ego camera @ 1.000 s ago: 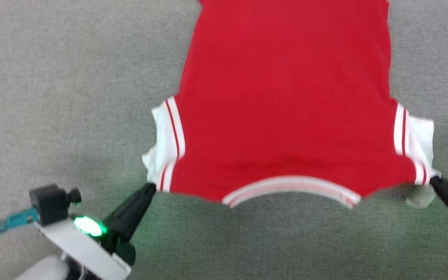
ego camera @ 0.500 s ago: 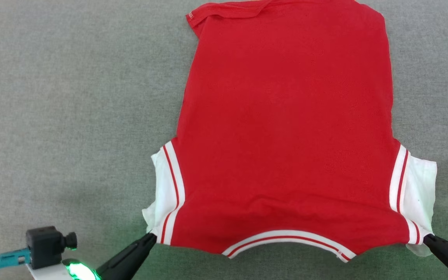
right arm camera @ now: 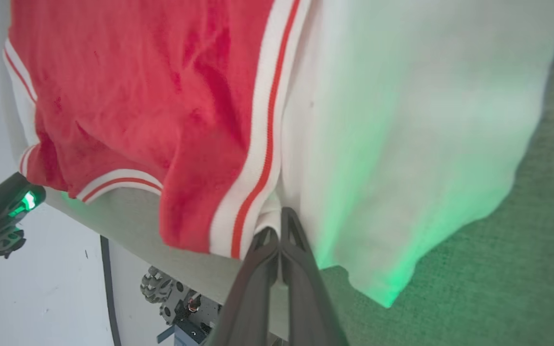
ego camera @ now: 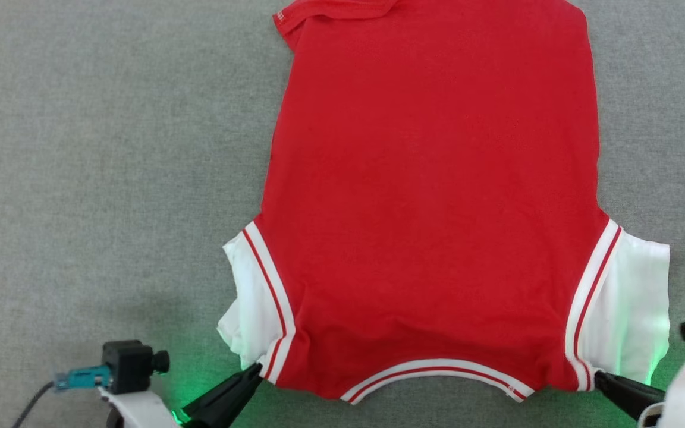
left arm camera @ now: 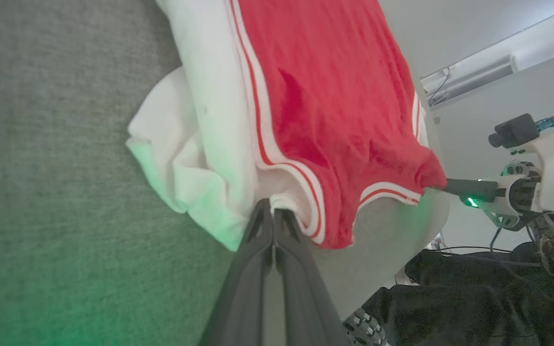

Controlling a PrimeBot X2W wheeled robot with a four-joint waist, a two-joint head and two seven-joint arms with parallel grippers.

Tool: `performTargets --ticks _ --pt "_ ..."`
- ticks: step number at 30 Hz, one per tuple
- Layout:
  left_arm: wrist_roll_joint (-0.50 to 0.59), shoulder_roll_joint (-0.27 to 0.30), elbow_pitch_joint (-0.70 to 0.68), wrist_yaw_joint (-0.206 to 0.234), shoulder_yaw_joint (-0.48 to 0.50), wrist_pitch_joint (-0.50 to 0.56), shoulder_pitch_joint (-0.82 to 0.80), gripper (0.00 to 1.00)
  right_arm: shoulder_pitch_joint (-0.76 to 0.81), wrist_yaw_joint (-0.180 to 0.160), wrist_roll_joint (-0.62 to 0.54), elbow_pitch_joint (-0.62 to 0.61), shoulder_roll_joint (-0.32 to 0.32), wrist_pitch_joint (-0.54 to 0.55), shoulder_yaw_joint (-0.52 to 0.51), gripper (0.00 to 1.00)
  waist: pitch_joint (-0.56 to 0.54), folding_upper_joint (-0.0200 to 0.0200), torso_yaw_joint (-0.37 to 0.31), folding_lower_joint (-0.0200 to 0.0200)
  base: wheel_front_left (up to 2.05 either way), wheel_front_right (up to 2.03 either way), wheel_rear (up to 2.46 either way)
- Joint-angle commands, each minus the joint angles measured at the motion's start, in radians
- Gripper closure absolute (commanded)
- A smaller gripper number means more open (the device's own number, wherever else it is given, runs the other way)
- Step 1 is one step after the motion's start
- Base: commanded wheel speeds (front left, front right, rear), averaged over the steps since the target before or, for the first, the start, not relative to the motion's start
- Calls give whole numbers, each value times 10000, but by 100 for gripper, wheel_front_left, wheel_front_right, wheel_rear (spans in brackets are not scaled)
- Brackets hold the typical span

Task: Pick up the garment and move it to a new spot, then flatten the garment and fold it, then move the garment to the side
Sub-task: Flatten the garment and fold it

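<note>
Garment [ego camera: 431, 196] lies spread, left fingers [left arm camera: 253, 259] and right fingers [right arm camera: 258, 278] pinched on its shoulders. Uneven pulling could slip either thin grip.

A grey, felt-like woven cloth is covering the flat desk [ego camera: 110, 148], and a green glow is tinting it along the near edge. A red jersey shirt with white sleeves and red-and-white striped trim [ego camera: 431, 196] is lying directly on it, spread out plain side up. Its collar is pointing toward the near edge, and one far hem corner is folding over. The sleeve on the robot's left is bunching, and the near shoulder corners are possibly lifting slightly off the cloth.
</note>
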Motion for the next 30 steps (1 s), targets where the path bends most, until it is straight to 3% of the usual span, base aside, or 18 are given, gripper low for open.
performTargets --ticks 1,4,8,13,16,17,23,30 --pt "166 -236 323 19 -101 66 -172 100 -151 -8 -245 340 -286 -277 390 100 31 -1 27 0 0 0 0" --pt "291 -539 988 26 -218 108 -374 100 -238 -10 -616 1033 -686 -853 1181 100 57 -1 44 0 0 0 0" --pt "689 -885 1946 346 -340 115 -649 100 -298 -16 -982 1856 -1149 -1552 2009 100 48 -1 66 0 0 0 0" --pt "766 -1188 2377 282 -419 118 -834 100 -439 -25 -984 2308 -1416 -2196 2409 100 32 -1 28 0 0 0 0" --pt "742 -1245 2530 248 -416 55 -850 100 -634 -48 -1006 2429 -1615 -2645 2583 53 15 -1 -77 0 0 0 0" --pt "722 -1251 2529 223 -402 30 -842 100 -682 -48 -982 2393 -1662 -2830 2574 0 8 -1 -116 0 0 0 0" --pt "581 -1194 2152 117 -237 -254 -699 100 -932 -65 -280 1463 -2024 -3197 2005 0 -26 -1 -367 0 0 0 0" --pt "728 -1061 1472 76 -168 -337 -848 100 -1640 -9 665 -405 -2365 -2251 490 0 236 -1 -354 0 0 0 0"
